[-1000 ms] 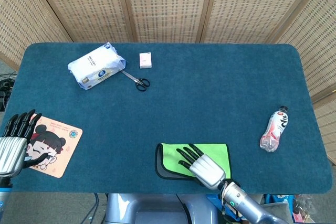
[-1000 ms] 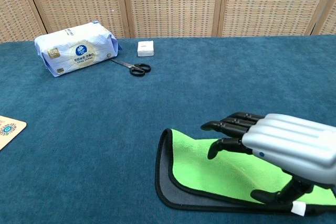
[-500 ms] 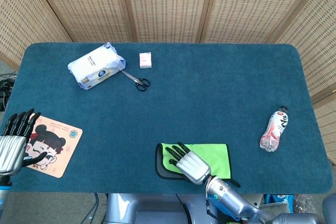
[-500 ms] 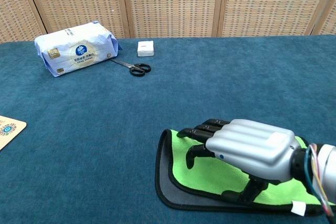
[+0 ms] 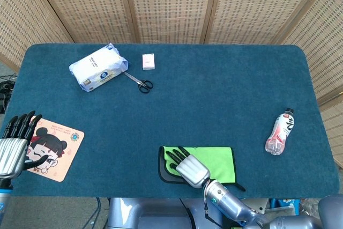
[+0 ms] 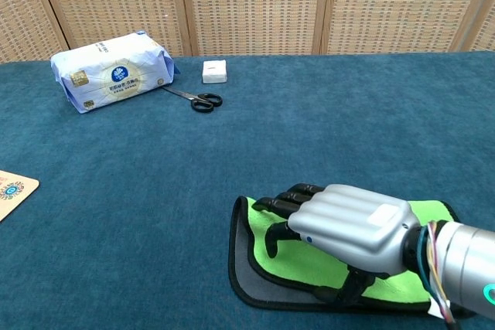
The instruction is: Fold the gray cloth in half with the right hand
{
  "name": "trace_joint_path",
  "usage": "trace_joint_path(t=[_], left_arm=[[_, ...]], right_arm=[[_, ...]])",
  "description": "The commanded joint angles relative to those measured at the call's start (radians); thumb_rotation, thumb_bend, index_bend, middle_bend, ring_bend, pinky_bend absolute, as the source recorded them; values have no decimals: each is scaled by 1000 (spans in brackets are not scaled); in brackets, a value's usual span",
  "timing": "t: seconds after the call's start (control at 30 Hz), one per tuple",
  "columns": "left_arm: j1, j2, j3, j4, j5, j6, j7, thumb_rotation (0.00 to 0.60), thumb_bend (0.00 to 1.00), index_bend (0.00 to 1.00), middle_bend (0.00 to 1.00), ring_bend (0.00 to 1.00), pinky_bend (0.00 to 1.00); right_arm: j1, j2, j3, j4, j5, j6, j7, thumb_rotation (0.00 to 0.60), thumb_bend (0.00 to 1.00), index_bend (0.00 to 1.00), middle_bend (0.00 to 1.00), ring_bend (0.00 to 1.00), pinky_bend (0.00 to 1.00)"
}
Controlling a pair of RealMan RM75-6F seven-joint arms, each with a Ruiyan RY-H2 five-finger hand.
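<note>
The cloth (image 5: 220,160) (image 6: 286,256) lies folded near the table's front edge, its bright green face up and a strip of gray layer (image 6: 251,287) showing along the left and front. My right hand (image 5: 187,166) (image 6: 348,226) lies flat over the cloth's left part with its fingers (image 6: 282,205) stretched out toward the left fold; it holds nothing. Whether the palm presses the cloth cannot be told. My left hand (image 5: 14,142) hovers at the far left edge, fingers spread, holding nothing; the chest view does not show it.
A cartoon-face mat (image 5: 51,148) (image 6: 11,191) lies at the front left. At the back left are a tissue pack (image 5: 98,67) (image 6: 114,71), scissors (image 5: 140,83) (image 6: 197,99) and a small white box (image 5: 148,61) (image 6: 214,71). A drink bottle (image 5: 280,132) lies at the right.
My right hand has slid left across the folded cloth, toward its left fold, and sits lower over it. The cloth and my left hand have stayed put.
</note>
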Motion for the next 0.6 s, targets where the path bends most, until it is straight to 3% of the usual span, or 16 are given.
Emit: trace_joint_path(t=[0.03,0.6], left_arm=[[0,0,0,0,-1,-1,1,600,97,0,0,0,0],[-1,2,0,0,-3,0,-4,600,97,0,0,0,0]], right_arm=[[-1,-7,-8,5,-9,9,2,600,372,295,0,0,0],[2,-37,-32,45,-54,36,4,600,372,301,0,0,0]])
